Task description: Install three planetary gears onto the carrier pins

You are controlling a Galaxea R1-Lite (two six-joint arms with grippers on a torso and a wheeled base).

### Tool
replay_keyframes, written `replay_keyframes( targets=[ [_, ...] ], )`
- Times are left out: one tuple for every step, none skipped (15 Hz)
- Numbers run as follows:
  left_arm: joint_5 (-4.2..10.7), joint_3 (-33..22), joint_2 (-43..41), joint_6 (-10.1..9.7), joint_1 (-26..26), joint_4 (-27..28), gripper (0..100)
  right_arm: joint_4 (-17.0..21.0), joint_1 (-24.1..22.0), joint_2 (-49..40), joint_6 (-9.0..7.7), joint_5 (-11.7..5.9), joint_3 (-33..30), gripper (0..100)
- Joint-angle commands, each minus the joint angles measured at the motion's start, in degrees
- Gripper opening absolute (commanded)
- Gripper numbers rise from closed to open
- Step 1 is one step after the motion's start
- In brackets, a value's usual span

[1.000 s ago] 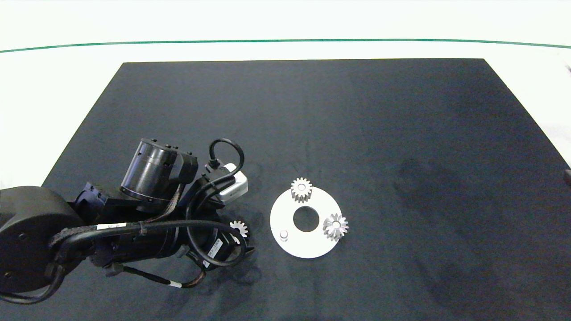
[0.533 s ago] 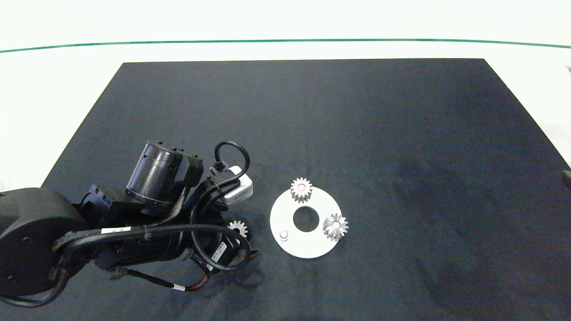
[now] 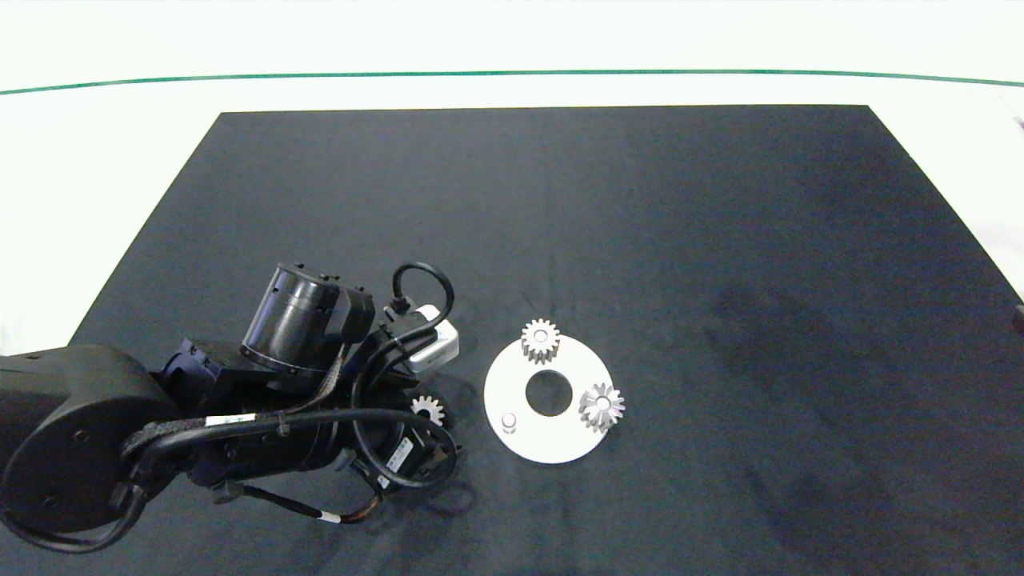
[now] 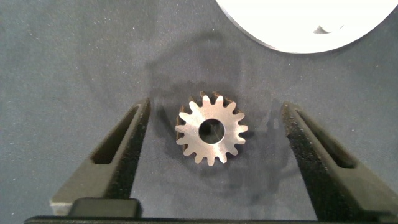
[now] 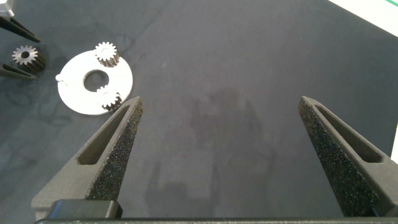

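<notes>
Black cloth point(image 3: 560, 208) covers the bench, bearing a white disc point(image 3: 544, 440) with three carrier pins — two already carry planetary gears point(image 3: 540, 339), and the third pin point(image 3: 509, 420) stands bare. A third gear point(image 4: 210, 129) lies flat on the cloth just beside the disc, between the wide-open jaws of the left gripper point(image 4: 211, 158), untouched. The right gripper point(image 5: 227, 155) — jaws wide, empty — hangs well apart.

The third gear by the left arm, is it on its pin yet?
No. The third gear lies flat on the mat, between the open left tool; one pin stands bare.
</notes>
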Motion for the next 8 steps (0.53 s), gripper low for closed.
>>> replay_keyframes(
  targets=[
    [0.04,0.02,0.38,0.1,-0.07,-0.05,78,0.17,0.02,-0.11,-0.13,-0.13,0.08,100],
    [0.04,0.11,0.29,0.19,-0.16,0.04,75,0.17,0.02,-0.11,-0.13,-0.13,0.25,100],
    [0.04,0.29,0.29,0.19,-0.07,-0.05,74,0.09,0.02,-0.11,-0.13,-0.13,0.43,100],
    [0.04,0.38,0.29,0.19,-0.07,-0.05,72,0.09,0.02,-0.02,-0.13,-0.13,0.43,100],
    [0.04,0.46,0.2,0.19,0.02,-0.05,69,0.09,0.02,0.07,-0.13,-0.13,0.52,100],
    [0.04,0.55,0.29,0.1,0.02,-0.05,68,0.09,0.02,0.07,-0.22,-0.13,0.6,100],
    [0.04,0.64,0.29,0.1,-0.07,-0.05,66,0.09,0.02,0.16,-0.66,-0.13,0.87,100],
    [0.04,0.81,0.29,0.1,-0.07,-0.14,63,0.0,0.02,0.16,-1.54,0.04,1.04,100]
  ],
)
